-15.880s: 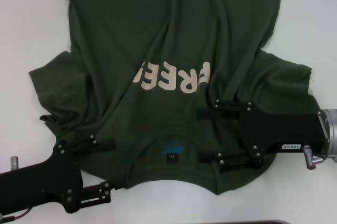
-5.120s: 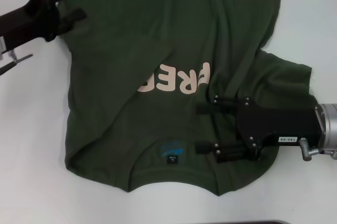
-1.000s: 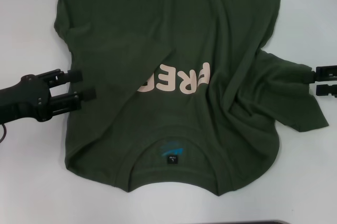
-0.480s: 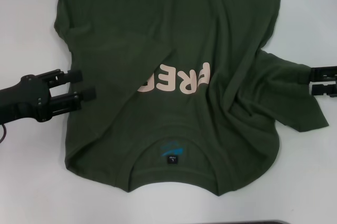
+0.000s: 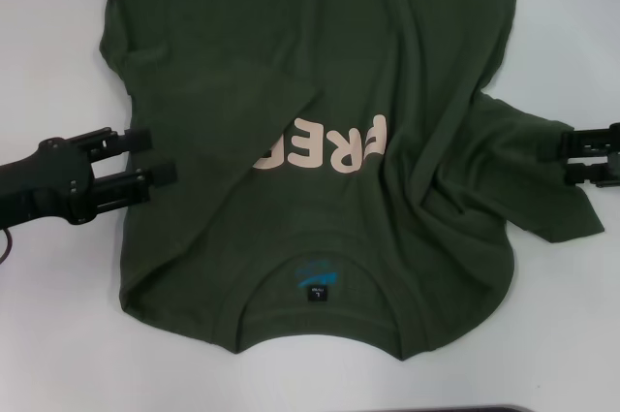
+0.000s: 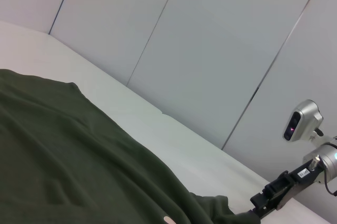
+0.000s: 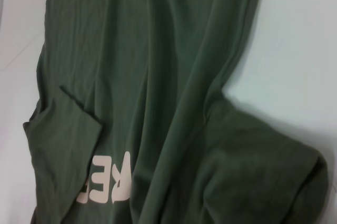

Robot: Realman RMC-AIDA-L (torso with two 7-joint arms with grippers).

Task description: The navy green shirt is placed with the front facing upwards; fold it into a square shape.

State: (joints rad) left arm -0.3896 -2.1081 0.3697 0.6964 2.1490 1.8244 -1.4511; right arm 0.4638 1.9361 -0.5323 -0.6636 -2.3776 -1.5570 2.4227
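Currently the shirt (image 5: 320, 141) lies front up on the white surface (image 5: 48, 334), collar and neck label (image 5: 317, 292) nearest the robot, lettering (image 5: 322, 146) across the middle. Its left sleeve is already folded in over the body, covering part of the lettering; the right sleeve (image 5: 542, 179) is spread out and rumpled. Compared with one second ago, the right gripper (image 5: 554, 156) has crept inward from the frame edge, so that its fingers now reach over the outer hem of that sleeve. The left gripper (image 5: 155, 155) has not moved and sits at the shirt's left edge. Judged from this, the left-side fold is done and the right arm is closing in to take the remaining sleeve; the lengthwise folds are yet to come. Right fingers stand apart, one above the other in the head view, with a clear gap, and nothing is pinched between them; whether they touch the cloth cannot be told. Left fingers are likewise spread and empty, their tips at or just over the shirt's edge.
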